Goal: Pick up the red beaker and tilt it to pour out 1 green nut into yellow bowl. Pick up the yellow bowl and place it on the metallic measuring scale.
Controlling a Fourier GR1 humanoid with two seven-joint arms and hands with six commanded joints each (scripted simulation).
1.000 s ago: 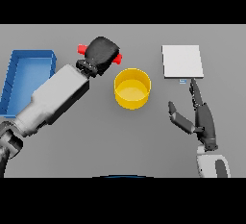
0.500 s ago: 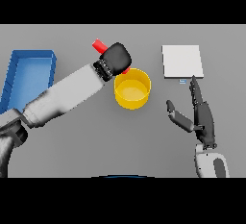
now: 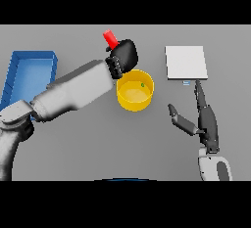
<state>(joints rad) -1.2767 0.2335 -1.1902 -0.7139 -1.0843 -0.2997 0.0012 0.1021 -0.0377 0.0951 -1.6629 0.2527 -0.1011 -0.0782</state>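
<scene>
My left hand (image 3: 125,56) is shut on the red beaker (image 3: 111,39), whose red end sticks out up and to the left of the dark hand. The hand hovers at the far left rim of the yellow bowl (image 3: 135,91), which stands at the table's middle. A small green nut (image 3: 142,84) lies inside the bowl near its right wall. The metallic measuring scale (image 3: 186,62) is a flat pale square at the far right. My right hand (image 3: 205,119) waits open on the right, below the scale, fingers pointing away from me.
A blue tray (image 3: 30,79) lies at the left edge, partly behind my left forearm (image 3: 73,92).
My left hand has carried the red beaker rightward to the bowl's rim and tilted it. A green nut now shows inside the bowl. The right hand has stayed put.
</scene>
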